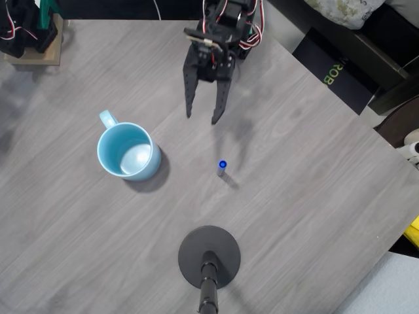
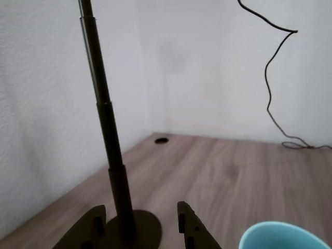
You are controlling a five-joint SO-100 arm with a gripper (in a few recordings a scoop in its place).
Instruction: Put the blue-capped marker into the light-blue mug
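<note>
The task is at its reaching step: nothing is grasped yet, and the blue-capped marker (image 1: pixel 222 166) stands upright on the grey wood tabletop (image 1: pixel 314 170), seen end-on from overhead as a small blue dot above a short dark barrel. Taking the marker as the landmark, the light-blue mug (image 1: pixel 127 151) sits well apart to its left in the overhead view, mouth up and empty, its small loop handle pointing toward the far edge. The gripper (image 1: pixel 203 119) hangs near the marker on its far side, slightly to the left, with its two dark fingers pointing roughly toward it. On the near side of the marker stands a black round stand base (image 1: pixel 209 256) with a pole rising from it.

The gripper is released: its fingers are spread to a moderate gap, wider than the marker, and they hold and touch nothing. In the wrist view the fingertips frame the stand's pole (image 2: pixel 104 119), and the mug's rim (image 2: pixel 282 236) peeks in at the lower right.

The next move likely calls for lowering and advancing so the fingers straddle the marker's barrel without tipping it, then closing.
</note>
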